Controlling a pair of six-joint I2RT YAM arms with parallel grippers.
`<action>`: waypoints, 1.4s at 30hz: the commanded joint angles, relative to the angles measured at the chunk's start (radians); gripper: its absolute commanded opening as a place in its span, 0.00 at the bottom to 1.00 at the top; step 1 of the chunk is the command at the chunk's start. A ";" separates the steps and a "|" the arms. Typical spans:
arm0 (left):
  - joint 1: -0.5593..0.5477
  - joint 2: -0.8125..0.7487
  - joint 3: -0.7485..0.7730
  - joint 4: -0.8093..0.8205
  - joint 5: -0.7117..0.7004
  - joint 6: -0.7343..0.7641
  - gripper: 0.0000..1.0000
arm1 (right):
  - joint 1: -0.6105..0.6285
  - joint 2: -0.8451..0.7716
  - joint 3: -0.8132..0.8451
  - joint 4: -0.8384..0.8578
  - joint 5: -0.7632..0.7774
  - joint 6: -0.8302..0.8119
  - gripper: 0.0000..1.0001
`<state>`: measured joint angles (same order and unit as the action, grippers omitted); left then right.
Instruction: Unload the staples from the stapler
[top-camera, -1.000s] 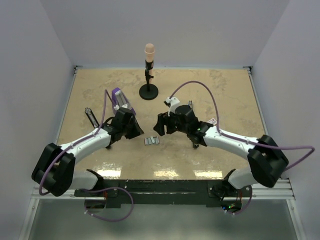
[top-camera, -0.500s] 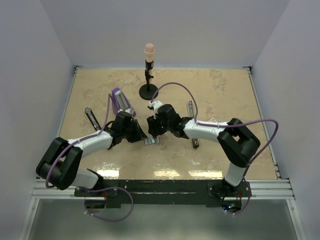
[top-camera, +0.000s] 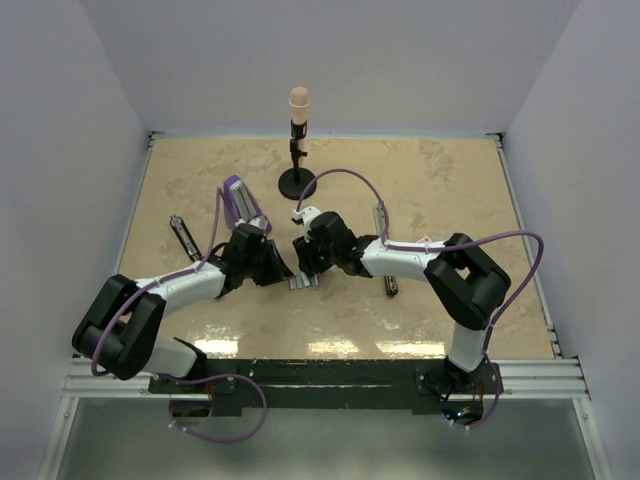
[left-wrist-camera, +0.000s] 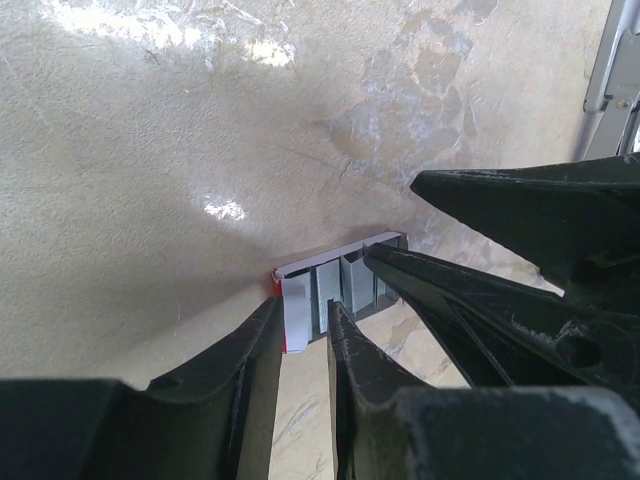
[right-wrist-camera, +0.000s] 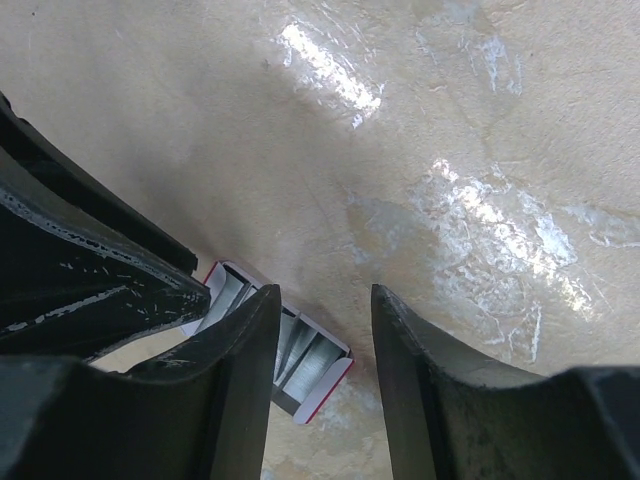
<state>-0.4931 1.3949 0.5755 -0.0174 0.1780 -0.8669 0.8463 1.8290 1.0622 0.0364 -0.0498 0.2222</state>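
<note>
Far left on the table (top-camera: 450, 180) lies a slim dark bar (top-camera: 183, 236). From above it is too small to say whether it is part of the stapler. Next comes a purple-and-white block (top-camera: 238, 203).

Then comes the left gripper (left-wrist-camera: 305, 312), its fingers set narrow around the white end of a red-edged card tray (left-wrist-camera: 345, 250). It is not pinching that end; the fingers stand slightly open over it. In the tray lie the staples (left-wrist-camera: 328, 290), grey ridged strips side by side, between the two grippers.

The right gripper (right-wrist-camera: 325, 295) hangs over the tray's other end with its fingers partway apart, holding nothing; only the tray's corner shows below the gap. Right of it lies the stapler (top-camera: 380, 214), apart from the strips.

Two sets of fingers crowd one small, light tray. If the right fingers land on the card wall rather than on a strip, the tray may tip or slip away from the left fingers and spill the strips. The tips could also knock each other.

The right forearm covers the stapler's middle, so it is not possible to tell whether its channel is loaded. The left fingers hide the tray's near corner.
</note>
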 joint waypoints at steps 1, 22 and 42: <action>0.004 0.001 -0.014 0.023 -0.014 0.028 0.28 | 0.005 -0.002 0.025 0.008 0.028 -0.021 0.45; 0.004 0.021 -0.023 0.042 -0.014 0.022 0.27 | 0.008 0.030 0.016 0.019 0.022 -0.023 0.42; 0.004 0.044 -0.046 0.103 0.043 0.002 0.27 | -0.006 -0.140 0.005 -0.122 0.172 0.106 0.47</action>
<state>-0.4931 1.4254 0.5529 0.0120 0.1837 -0.8684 0.8505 1.7851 1.0557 -0.0250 0.0216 0.2443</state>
